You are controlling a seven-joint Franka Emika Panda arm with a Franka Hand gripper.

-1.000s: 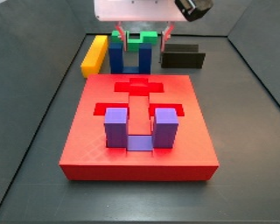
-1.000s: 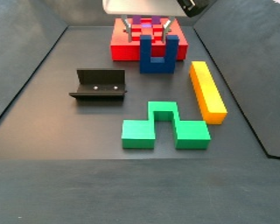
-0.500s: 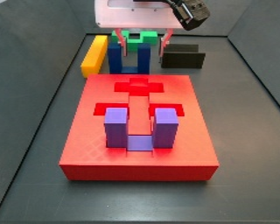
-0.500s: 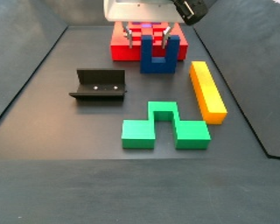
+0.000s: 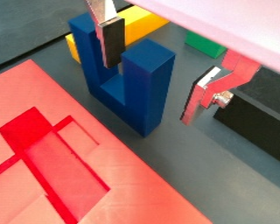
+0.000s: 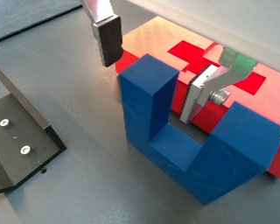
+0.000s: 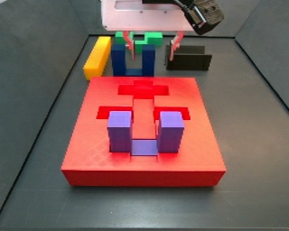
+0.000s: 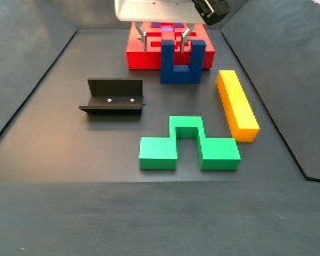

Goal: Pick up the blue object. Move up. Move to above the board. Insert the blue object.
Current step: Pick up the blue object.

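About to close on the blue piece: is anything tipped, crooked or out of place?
Nothing stands out. The blue object stands upright on the floor beside the board, with the open pincer straddling one prong. The purple block sits upright in its recess.

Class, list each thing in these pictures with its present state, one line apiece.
Gripper: open, straddling one prong.
Blue object: upright on the floor, ungrasped.
Board: flat, cross recess empty.
Purple block: seated in the board.
Green block: lying flat.
Yellow bar: lying flat.
Fixture: standing, unoccupied.
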